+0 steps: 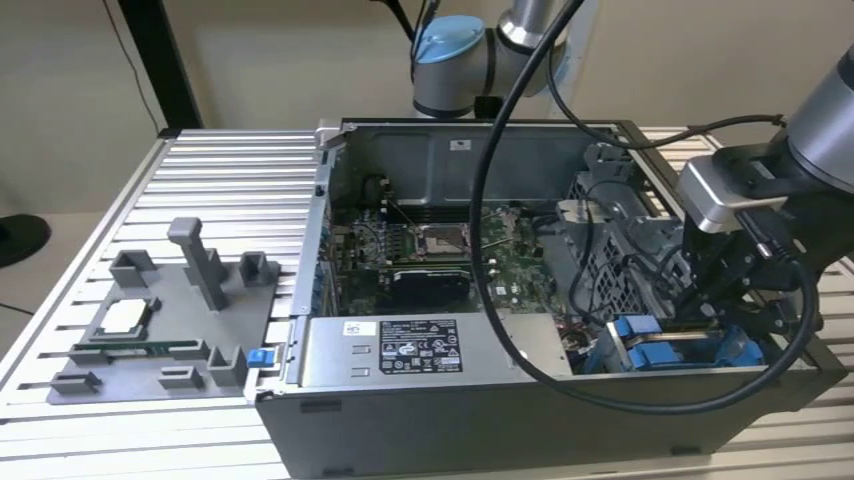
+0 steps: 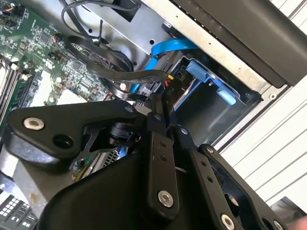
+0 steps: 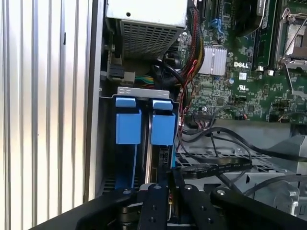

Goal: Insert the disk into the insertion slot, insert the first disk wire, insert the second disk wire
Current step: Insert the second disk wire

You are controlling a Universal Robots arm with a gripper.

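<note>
The pincer (image 2: 160, 103) hangs low inside the open computer case (image 1: 534, 400), at the drive bay in the corner on the exterior view's right. Its fingers are pressed together on a flat black wire (image 2: 120, 75) at its connector end. The disk (image 3: 162, 127) already sits upright in its slot in its blue carrier, beside a second blue carrier (image 3: 128, 125) — so the insertion appears done, while the wiring step looks to be in hand. The power-supply box (image 1: 400, 352) carries a white label — its print cannot be made out.
</note>
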